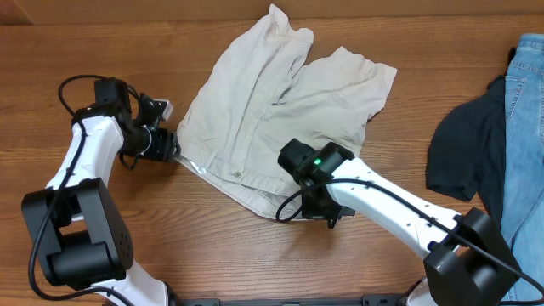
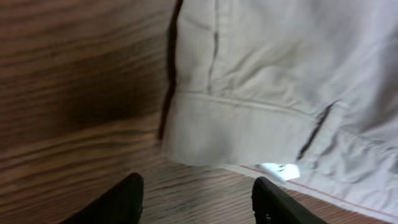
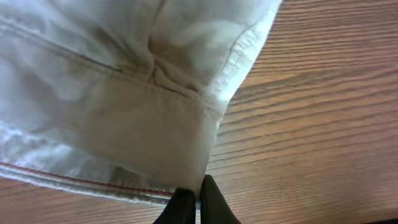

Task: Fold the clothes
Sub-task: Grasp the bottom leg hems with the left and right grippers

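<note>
Beige shorts (image 1: 289, 102) sprawl rumpled, no fold made yet. My right end effector (image 3: 198, 202) is clenched on their waistband (image 3: 124, 137); my left end effector (image 2: 198, 200) is released, just beside it.

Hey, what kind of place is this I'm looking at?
Probably a robotics lab bench for laundry practice: a left arm and right arm fixed at a wooden table, beige shorts spread between them, a navy garment and jeans at the edge.
</note>
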